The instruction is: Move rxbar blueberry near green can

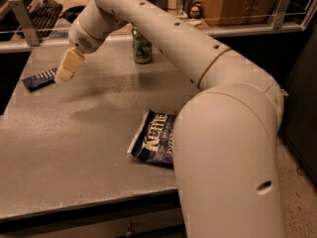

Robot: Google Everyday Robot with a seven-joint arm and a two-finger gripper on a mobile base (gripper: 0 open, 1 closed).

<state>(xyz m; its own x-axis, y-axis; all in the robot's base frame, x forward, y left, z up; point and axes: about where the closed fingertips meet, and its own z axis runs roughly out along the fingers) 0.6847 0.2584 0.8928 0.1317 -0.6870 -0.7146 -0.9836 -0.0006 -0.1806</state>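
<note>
Hovering over the far-left part of the surface [89, 133], the gripper [68, 67] points down and left, its tip just beside the right end of the rxbar blueberry [38, 79]. It looks clear of the surface, not touching, though the angle makes that hard to confirm. Can't tell from this view whether the gripper is spread or closed up. Nothing is visibly held.

The bar lies flat near the left edge, long axis running roughly left-right, tilted a bit. The green can [142, 47] stands upright at the back of the surface, well apart from the bar. The Kettle chip bag [154, 138] lies near the front, partly hidden by the arm and off the direct bar-to-can line.

Step, by my read: pre-grasp approach, pick not yet made.

Handling guess:
- Light, thin and flat, so little height to grab. The jaws need to come right down to the surface.
- The foil wrapper is likely slick and a bit crinkly, with a firm bar inside. It should hold shape once pinched.
- Best hold is across the short width at mid-length, so it doesn't droop or pivot.
- A low grip may push it toward the edge instead of capturing it.
- Set it down short of the can, which looks easy to tip.
</note>
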